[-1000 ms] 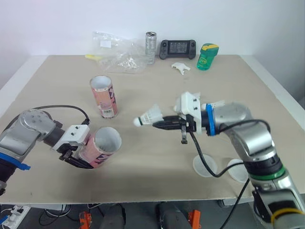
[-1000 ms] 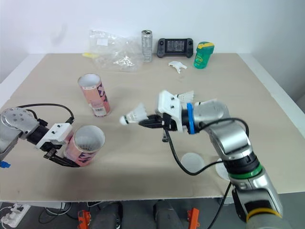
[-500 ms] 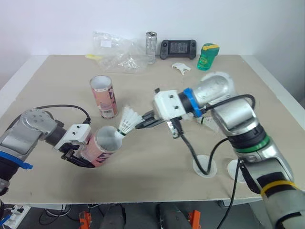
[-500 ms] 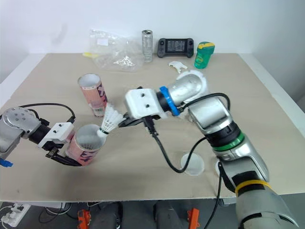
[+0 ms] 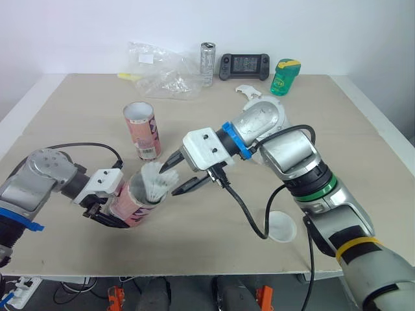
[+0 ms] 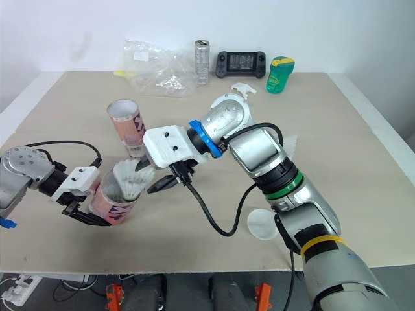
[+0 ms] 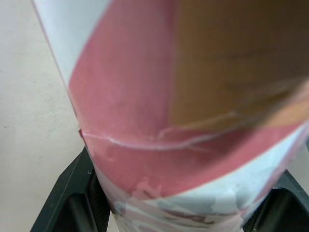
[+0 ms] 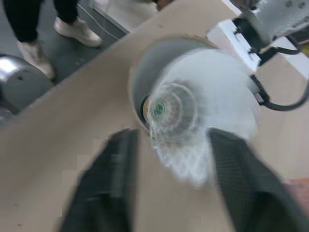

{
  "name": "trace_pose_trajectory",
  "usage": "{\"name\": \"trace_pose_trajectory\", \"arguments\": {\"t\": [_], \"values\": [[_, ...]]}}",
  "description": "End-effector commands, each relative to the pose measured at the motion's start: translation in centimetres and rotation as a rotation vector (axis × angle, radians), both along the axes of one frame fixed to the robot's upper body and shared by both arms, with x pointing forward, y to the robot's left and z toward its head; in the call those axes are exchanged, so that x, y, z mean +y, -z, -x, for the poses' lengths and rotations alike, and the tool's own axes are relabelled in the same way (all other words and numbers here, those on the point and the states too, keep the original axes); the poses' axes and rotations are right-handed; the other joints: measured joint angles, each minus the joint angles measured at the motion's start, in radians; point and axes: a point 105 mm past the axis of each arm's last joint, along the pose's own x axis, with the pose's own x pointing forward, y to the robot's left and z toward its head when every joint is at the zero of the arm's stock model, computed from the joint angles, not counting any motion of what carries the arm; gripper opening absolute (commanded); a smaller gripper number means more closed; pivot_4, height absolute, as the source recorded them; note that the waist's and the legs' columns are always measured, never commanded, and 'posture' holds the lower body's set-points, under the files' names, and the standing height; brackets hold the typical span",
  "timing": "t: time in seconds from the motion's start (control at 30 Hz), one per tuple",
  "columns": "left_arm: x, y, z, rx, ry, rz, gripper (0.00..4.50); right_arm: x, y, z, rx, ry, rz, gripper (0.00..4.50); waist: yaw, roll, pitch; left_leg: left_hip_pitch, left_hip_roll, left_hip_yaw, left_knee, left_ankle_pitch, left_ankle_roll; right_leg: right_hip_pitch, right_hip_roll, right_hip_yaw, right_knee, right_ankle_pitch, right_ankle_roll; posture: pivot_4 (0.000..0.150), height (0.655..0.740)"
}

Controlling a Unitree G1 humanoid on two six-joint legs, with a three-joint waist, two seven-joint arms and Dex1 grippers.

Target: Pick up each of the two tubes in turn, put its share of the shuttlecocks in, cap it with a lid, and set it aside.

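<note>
My left gripper (image 5: 109,208) is shut on a pink tube (image 5: 134,196), held tilted low over the front left of the table with its mouth facing right. A white shuttlecock (image 5: 154,182) sits in that mouth, cork first. My right gripper (image 5: 182,173) is open right at the mouth, one finger on each side of the feathers (image 8: 193,125). The second pink tube (image 5: 141,129) stands upright behind. One clear lid (image 5: 281,225) lies at the front right. Another shuttlecock (image 6: 290,144) peeks out behind my right arm.
At the back edge lie a crumpled plastic bag (image 5: 159,71), a silver can (image 5: 206,63), a black game controller (image 5: 243,65), a green bottle (image 5: 282,76) and a small white piece (image 5: 246,92). A person's legs (image 8: 29,19) stand off the table's near side.
My right gripper carried the shuttlecock left to the held tube's mouth, then opened and let go of it. The left arm and its tube stayed put.
</note>
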Motion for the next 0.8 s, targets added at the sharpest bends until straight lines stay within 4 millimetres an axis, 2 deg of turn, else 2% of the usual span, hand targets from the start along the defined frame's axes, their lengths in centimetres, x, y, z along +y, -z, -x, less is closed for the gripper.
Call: {"name": "trace_pose_trajectory", "arguments": {"t": [0.03,0.17,0.23,0.3,0.43,0.53,0.57,0.8], "values": [[-0.2,-0.6,-0.1,-0.027,0.006,0.004,2.84,-1.0,-2.8,1.0,-0.011,-0.015,-0.075,4.40,0.000,0.000,0.000,0.000,0.000,0.000,0.000,0.000,0.000,0.000,0.000,0.000,0.000,0.000,0.000,0.150,0.7236],[-0.2,-0.6,-0.1,-0.028,0.004,0.009,2.84,-5.1,-4.0,-1.2,0.011,0.205,-0.185,4.40,0.005,-0.001,0.000,-0.001,-0.001,-0.001,0.000,0.000,0.000,0.000,-0.001,-0.001,0.000,0.000,0.000,0.150,0.7236],[-0.1,-0.5,0.0,-0.027,0.003,0.008,2.84,-9.0,-3.8,-2.6,0.011,0.396,-0.230,4.40,0.005,-0.001,0.000,-0.001,-0.002,0.000,0.000,0.000,0.000,0.000,-0.002,-0.001,-0.001,-0.001,0.001,0.150,0.7236],[-0.1,-0.5,0.1,-0.026,0.003,0.010,2.84,-11.5,-3.5,-3.2,0.016,0.513,-0.245,4.40,0.005,-0.001,0.000,-0.001,-0.002,0.000,0.000,0.000,0.000,0.001,-0.002,0.000,-0.001,-0.001,0.001,0.150,0.7236],[-0.2,-0.6,0.1,-0.026,-0.002,0.020,2.84,-18.3,-1.7,-4.9,0.037,0.864,-0.279,4.40,0.002,0.000,0.000,-0.001,-0.002,0.001,-0.001,0.000,0.000,-0.001,-0.002,0.001,0.000,-0.001,0.001,0.150,0.7236],[0.0,-0.6,0.3,-0.023,-0.005,0.020,2.84,-24.6,0.7,-5.6,0.082,1.165,-0.289,4.40,0.001,0.000,0.000,-0.001,-0.002,0.000,-0.002,0.000,0.000,-0.001,-0.001,0.001,0.000,-0.002,0.001,0.150,0.7236],[-0.1,-0.7,0.3,-0.019,-0.009,0.030,2.84,-26.1,1.6,-5.6,0.103,1.232,-0.285,4.40,0.001,0.000,0.000,-0.001,-0.002,0.000,-0.002,0.000,0.000,-0.001,-0.001,0.001,0.000,-0.002,0.001,0.150,0.7236],[0.2,-0.6,0.1,-0.029,-0.020,0.021,2.84,-28.9,4.9,-5.9,0.231,1.359,-0.282,4.40,-0.018,0.001,0.001,0.001,-0.002,0.003,-0.001,0.000,0.000,-0.002,-0.001,0.005,0.000,0.001,0.002,0.150,0.7236]]}}
